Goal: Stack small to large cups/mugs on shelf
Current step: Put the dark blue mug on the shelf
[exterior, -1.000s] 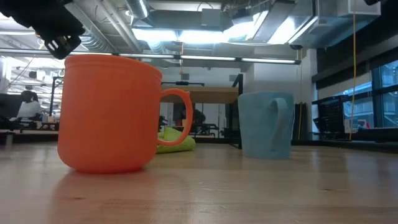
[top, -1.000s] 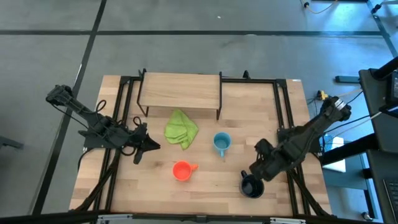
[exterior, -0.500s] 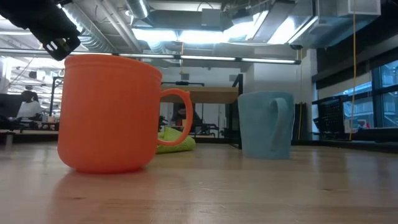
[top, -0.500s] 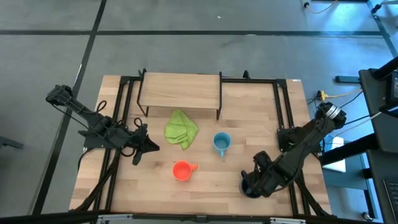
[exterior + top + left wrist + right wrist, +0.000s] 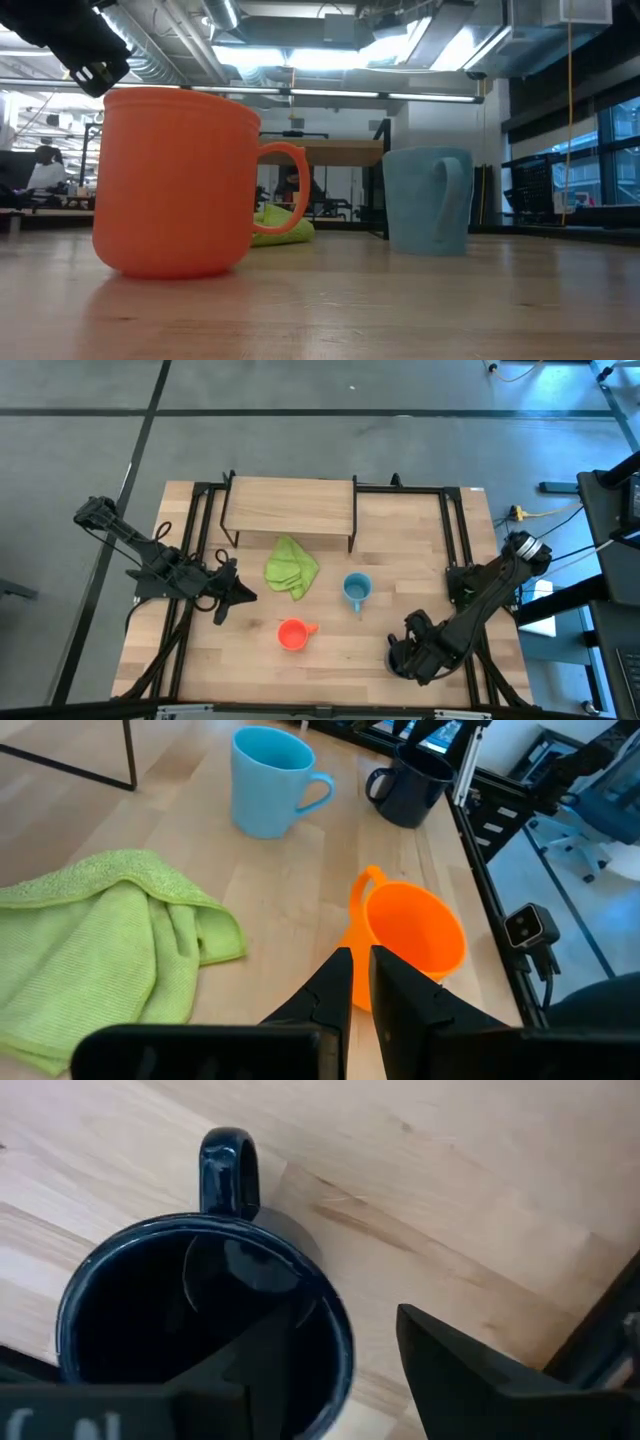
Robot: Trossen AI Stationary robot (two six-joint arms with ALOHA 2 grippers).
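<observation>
Since a second ago our right gripper (image 5: 412, 657) is dropping from beside the navy mug (image 5: 200, 1315) to sit right over it at the lower right of the overhead frame, while our left arm and the other items are not shifting at all. We are opening the job with the biggest mug: in the right wrist view our jaws are standing spread, one finger (image 5: 262, 1355) dipping inside the rim and the other hanging outside the wall, straddling it without yet pinching. The mug's handle is pointing away from the fingers.

Our left gripper (image 5: 222, 607) is waiting at the left of the overhead frame, just left of the orange mug (image 5: 291, 634); in its wrist view the fingers are nearly pressed together with only a narrow slit between them, gripping nothing, aimed at the orange mug with the green cloth (image 5: 291, 566) off to one side.

We are seeing the light blue mug (image 5: 356, 589) standing upright at mid-frame, apart from the others, and the shelf (image 5: 289, 506) bare at the upper centre, behind the cloth. All three mugs are resting on the table (image 5: 380, 520).

Next, as we judge it, we are needing to close on the navy mug's wall, lift it straight, and carry it up-frame to the shelf top as the base of the stack. A thin wall grip may let the mug tilt, so a firm squeeze is being called for.
</observation>
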